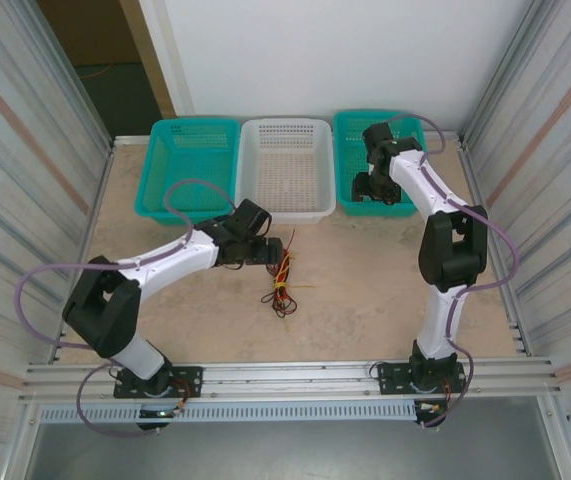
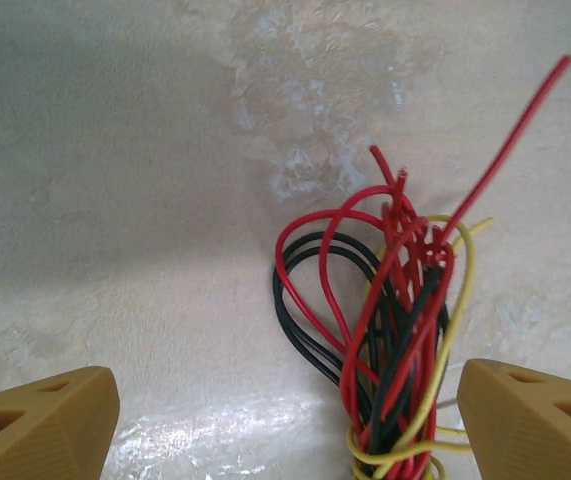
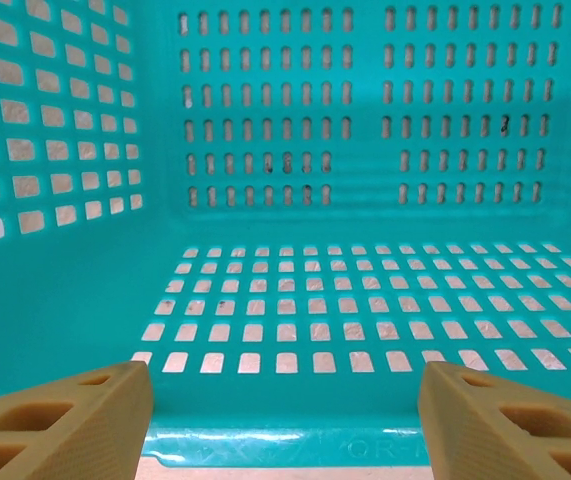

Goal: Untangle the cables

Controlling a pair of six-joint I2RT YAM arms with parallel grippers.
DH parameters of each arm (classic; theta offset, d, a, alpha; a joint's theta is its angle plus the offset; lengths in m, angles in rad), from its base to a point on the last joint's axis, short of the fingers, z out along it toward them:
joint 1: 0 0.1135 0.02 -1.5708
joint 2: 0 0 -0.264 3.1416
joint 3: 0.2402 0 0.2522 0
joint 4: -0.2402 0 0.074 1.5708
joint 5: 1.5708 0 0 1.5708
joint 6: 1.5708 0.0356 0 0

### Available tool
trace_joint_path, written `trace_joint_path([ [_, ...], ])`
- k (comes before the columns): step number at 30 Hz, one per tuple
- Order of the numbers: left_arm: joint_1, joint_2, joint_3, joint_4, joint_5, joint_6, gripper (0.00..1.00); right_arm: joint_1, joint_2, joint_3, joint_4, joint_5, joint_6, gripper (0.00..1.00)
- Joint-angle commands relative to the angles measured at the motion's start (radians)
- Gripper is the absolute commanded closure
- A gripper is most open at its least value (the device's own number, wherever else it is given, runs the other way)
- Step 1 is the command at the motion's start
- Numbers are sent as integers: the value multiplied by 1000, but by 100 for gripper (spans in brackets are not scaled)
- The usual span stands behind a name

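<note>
Left wrist view: cables (image 2: pixel 397 330) lie knotted at five o'clock, nothing separated; both jaws stand apart, empty.

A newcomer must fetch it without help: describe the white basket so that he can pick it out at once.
At the far edge of the table, three perforated plastic baskets stand side by side in a row. The white basket is the middle one. Its neighbours, the left teal basket and the right teal basket, are both teal; it alone is white.
</note>
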Motion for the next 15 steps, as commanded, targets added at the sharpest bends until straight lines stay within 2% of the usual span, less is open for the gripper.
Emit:
trace_joint_path([
  [1, 23, 23, 24, -18, 45, 8, 13, 8, -35, -28, -58, -15, -24, 30],
  [11, 30, 9, -6, 7, 64, -16, 16, 16, -102, -21, -91, -22, -21, 28],
  [15, 39, -37, -18, 4, 44, -41, 17, 94, -188, 19, -138, 71, 28, 24],
])
